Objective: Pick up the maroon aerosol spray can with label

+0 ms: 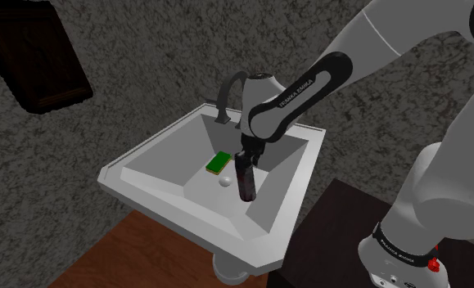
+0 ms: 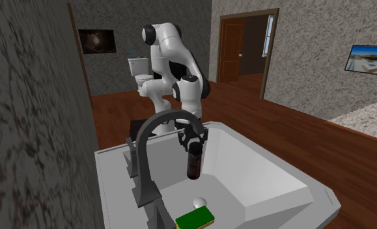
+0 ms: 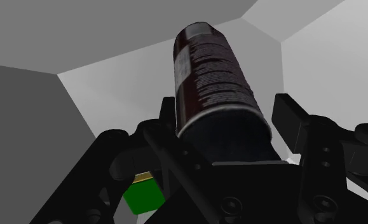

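Note:
A dark maroon spray can with a printed label is upright inside the white sink, top end up between my open black fingers. The second exterior view has the can below the gripper, its base low in the basin. Whether the base touches the basin, I cannot tell. In the wrist view the can runs away from the gripper, and both fingers are open around its near end.
A dark curved faucet rises at the sink's back edge, close to the can. A green sponge and a white drain plug lie in the basin. Dark wood stand beside the sink.

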